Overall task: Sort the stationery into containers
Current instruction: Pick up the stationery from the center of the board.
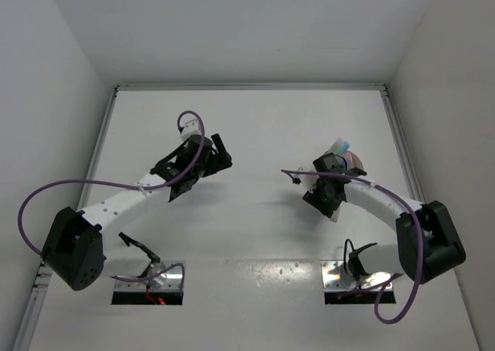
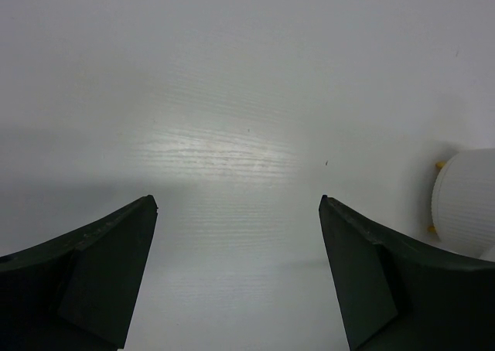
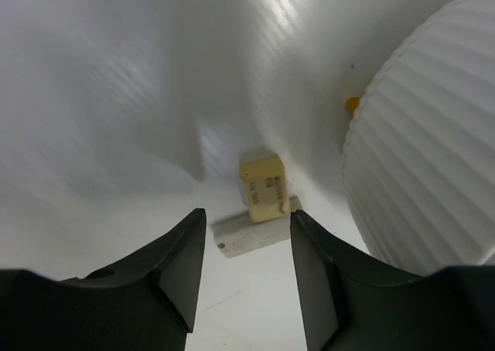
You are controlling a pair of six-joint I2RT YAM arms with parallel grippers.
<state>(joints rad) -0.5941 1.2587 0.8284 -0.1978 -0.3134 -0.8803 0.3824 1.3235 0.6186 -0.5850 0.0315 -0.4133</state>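
Note:
A small tan block (image 3: 263, 186) lies on the table beside the ribbed white tub (image 3: 433, 134), its near end resting on a flat pale grey piece (image 3: 247, 236). My right gripper (image 3: 247, 213) is open just short of both, nothing between its fingers. In the top view the right gripper (image 1: 327, 207) sits at the tub (image 1: 356, 159), where pastel sticks (image 1: 340, 144) poke out. My left gripper (image 2: 236, 200) is wide open over bare table, with the tub (image 2: 468, 200) at the far right of its view. In the top view the left gripper (image 1: 222, 153) is left of centre.
Small yellow bits show at the tub's base (image 2: 438, 165) (image 3: 352, 103). White walls enclose the table (image 1: 255, 127) at the back and both sides. The arm bases and their cables sit along the near edge.

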